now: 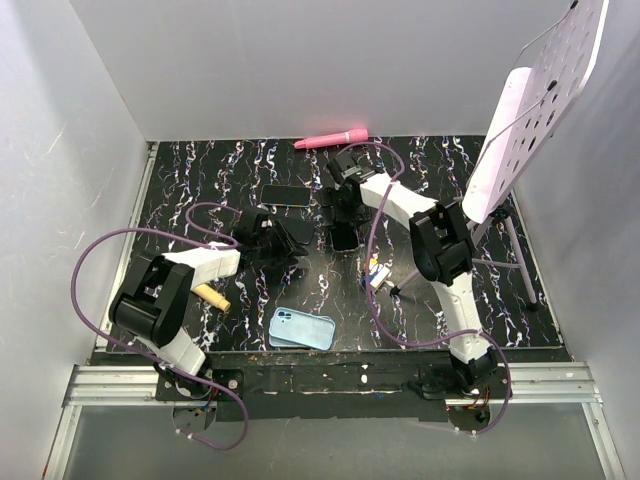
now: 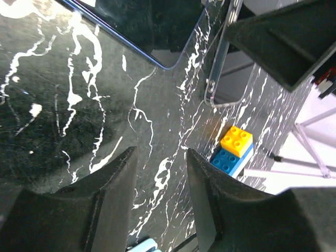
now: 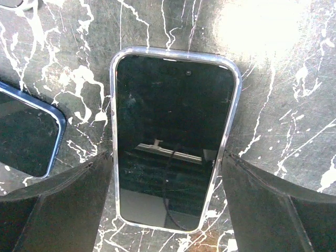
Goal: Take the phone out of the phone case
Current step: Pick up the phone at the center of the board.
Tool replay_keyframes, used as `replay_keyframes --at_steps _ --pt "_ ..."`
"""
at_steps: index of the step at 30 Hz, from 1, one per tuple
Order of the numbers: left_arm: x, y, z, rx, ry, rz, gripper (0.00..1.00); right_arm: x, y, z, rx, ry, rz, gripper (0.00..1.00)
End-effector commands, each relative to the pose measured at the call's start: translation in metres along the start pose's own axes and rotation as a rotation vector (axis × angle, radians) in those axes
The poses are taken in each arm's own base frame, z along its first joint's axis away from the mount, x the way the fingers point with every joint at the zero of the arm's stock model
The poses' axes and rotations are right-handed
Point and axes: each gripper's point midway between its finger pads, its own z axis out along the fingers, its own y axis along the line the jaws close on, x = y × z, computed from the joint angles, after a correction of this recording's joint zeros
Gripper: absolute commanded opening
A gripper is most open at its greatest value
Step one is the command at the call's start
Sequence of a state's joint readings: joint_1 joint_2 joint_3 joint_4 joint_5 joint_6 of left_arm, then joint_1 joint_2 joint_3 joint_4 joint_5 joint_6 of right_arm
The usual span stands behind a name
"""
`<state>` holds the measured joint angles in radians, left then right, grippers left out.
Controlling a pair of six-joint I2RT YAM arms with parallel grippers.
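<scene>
Your right pincer [image 3: 168,210] is open wide right over the phone [image 3: 170,142] in its clear phone case [image 3: 231,105], flat on the worktop [image 3: 283,63], long way pointing straight ahead between the fingers [image 3: 58,205], not squeezed.

Black phone [image 3: 170,142], clear case [image 3: 231,105]

The black counter [image 3: 294,63] with white marble veining looks smooth and glossy. The dark glass-fronted phone [image 3: 170,142] mirrors its surroundings inside a clear, shiny plastic case [image 3: 112,110]. The yellow and blue studded plastic bricks [image 2: 234,148] look smooth, and the black claw fingers [image 2: 113,205] look matt.
</scene>
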<state>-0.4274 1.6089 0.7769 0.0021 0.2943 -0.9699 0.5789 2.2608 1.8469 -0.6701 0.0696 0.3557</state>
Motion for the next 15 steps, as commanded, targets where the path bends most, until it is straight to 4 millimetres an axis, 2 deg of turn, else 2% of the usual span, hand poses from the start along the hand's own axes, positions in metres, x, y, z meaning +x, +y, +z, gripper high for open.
replay_keyframes --at_steps 1,5,10,12,15 --pt "-0.018 0.002 -0.002 -0.017 -0.114 -0.084 0.41 0.028 -0.015 0.01 0.134 0.091 -0.06 0.89" --pt "-0.019 0.005 -0.012 -0.031 -0.145 -0.086 0.45 0.034 -0.007 0.012 0.142 0.111 -0.102 0.89" --pt "-0.018 -0.001 -0.028 -0.02 -0.151 -0.054 0.6 0.051 -0.004 0.02 0.149 0.203 -0.107 0.88" --pt "-0.019 -0.01 -0.04 0.01 -0.162 -0.033 0.65 0.057 -0.002 0.022 0.131 0.235 -0.114 0.79" --pt "-0.02 -0.024 -0.06 0.06 -0.185 0.006 0.72 0.056 -0.003 0.025 0.124 0.224 -0.142 0.51"
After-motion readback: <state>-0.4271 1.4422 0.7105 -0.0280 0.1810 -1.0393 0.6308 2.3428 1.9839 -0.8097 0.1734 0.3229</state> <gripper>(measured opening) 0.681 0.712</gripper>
